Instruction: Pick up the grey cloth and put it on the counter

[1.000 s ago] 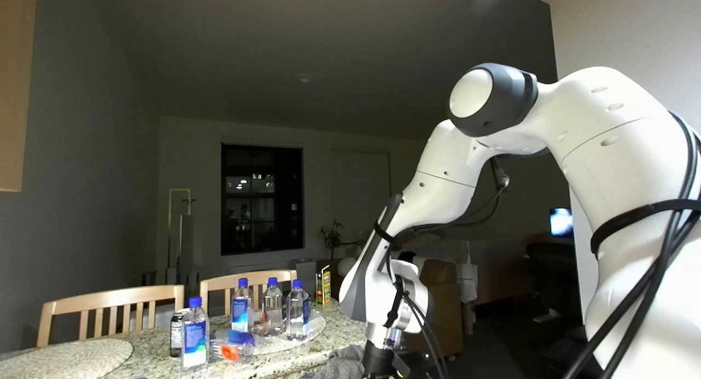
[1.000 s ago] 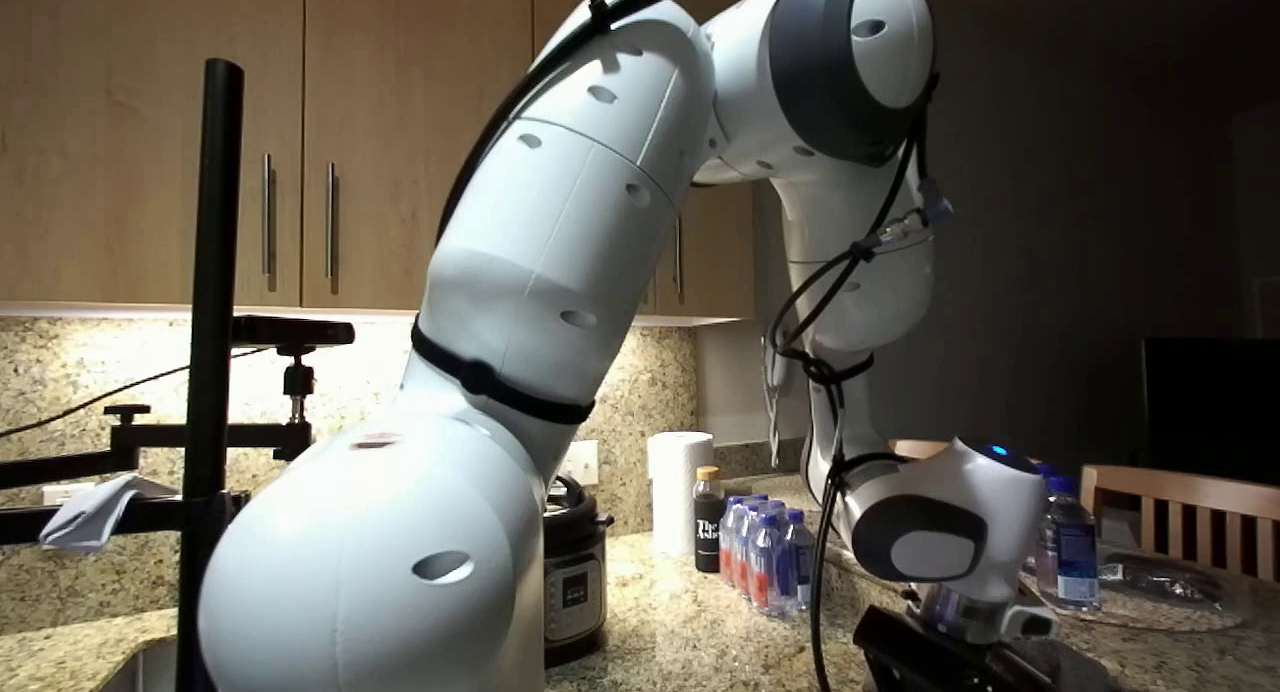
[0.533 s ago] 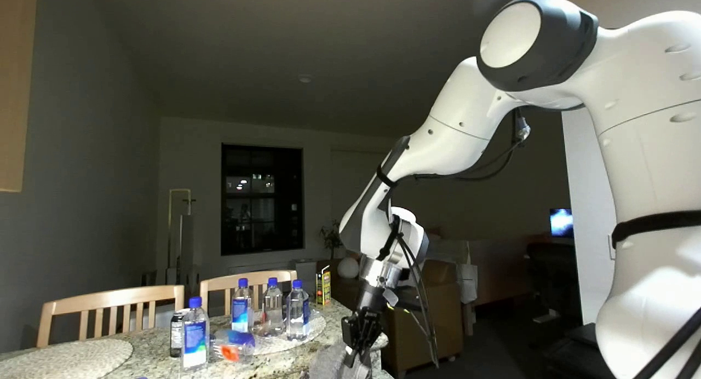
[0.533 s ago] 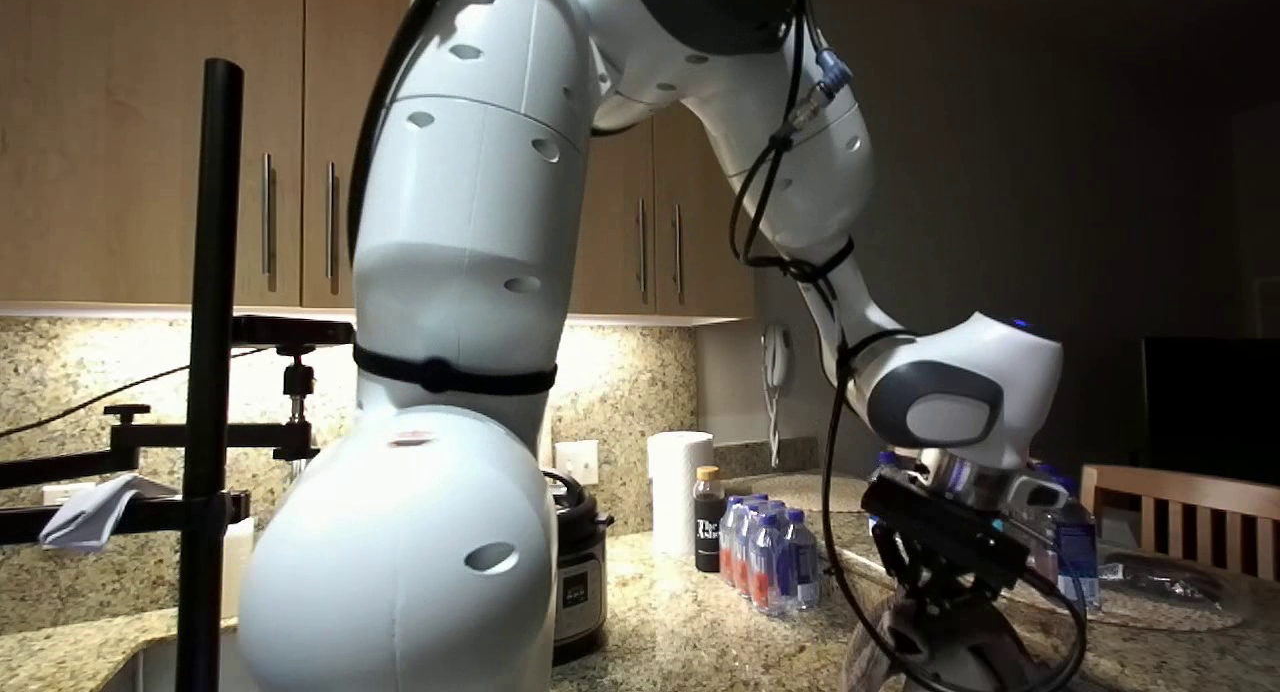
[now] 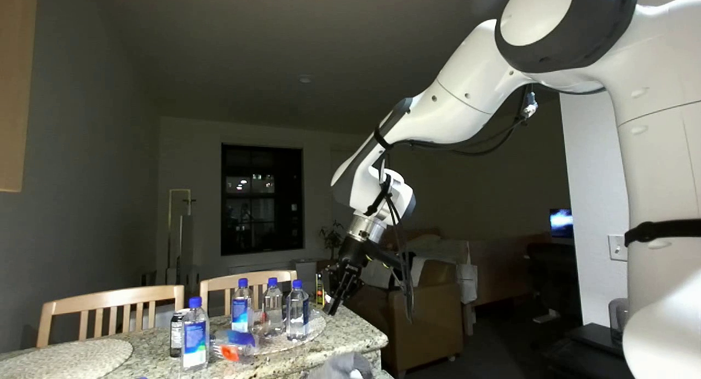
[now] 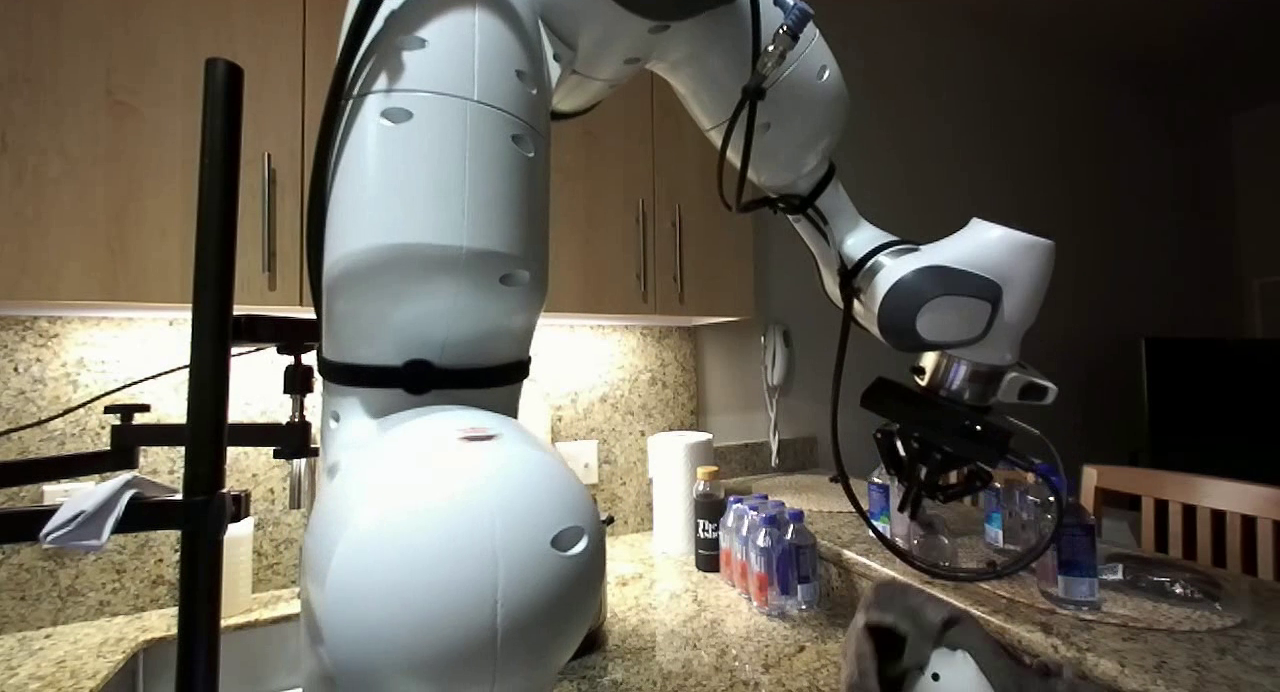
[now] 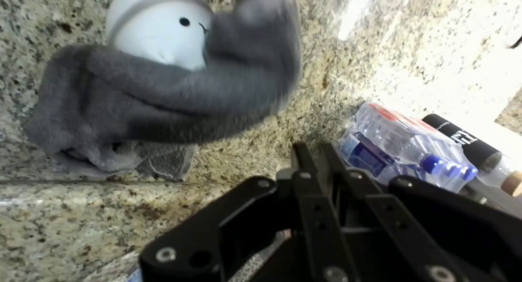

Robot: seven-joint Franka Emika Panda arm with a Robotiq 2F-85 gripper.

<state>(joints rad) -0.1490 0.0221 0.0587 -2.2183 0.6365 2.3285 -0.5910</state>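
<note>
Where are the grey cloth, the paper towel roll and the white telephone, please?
Grey cloth [image 7: 175,95]: wrist view, on the middle of its folds.
Paper towel roll [image 6: 672,492]: in an exterior view, on its side.
White telephone [image 6: 776,357]: in an exterior view, on its body.

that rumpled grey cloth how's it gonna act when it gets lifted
The rumpled grey cloth will likely hang floppy, judging by its loose creases. Lifting it might shift the smooth, rounded white object that the cloth curves around.
</note>
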